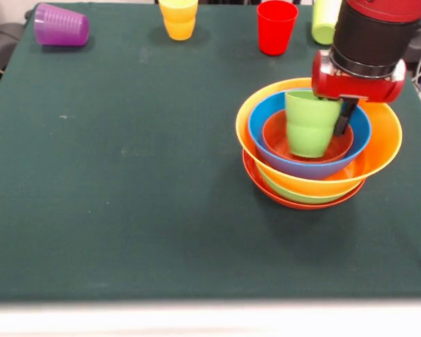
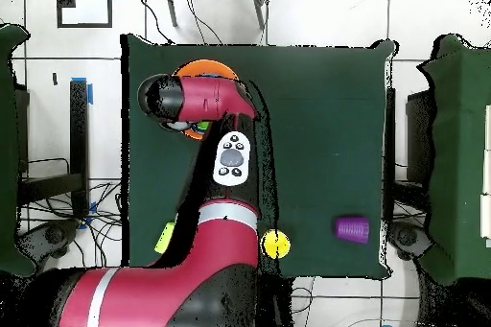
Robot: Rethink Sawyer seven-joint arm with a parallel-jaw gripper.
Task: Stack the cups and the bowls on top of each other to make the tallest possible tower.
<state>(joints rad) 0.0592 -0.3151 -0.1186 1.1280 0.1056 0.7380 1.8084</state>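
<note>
The tower stands at the right of the table: a wide red-orange bowl at the bottom, then a green bowl, the large orange-yellow bowl, the blue bowl and the small orange bowl. A light green cup is held upright in the small orange bowl. My gripper is right over the cup's far right side, gripping its wall. The overhead view shows only the bowl rim and bits of the green cup and blue bowl past the arm. The purple cup lies on its side far left. The yellow cup and red cup stand at the back.
A second light green cup lies at the back right, partly behind the arm. The overhead view shows the purple cup, the yellow cup and this green cup near the robot's base. The arm covers the red cup.
</note>
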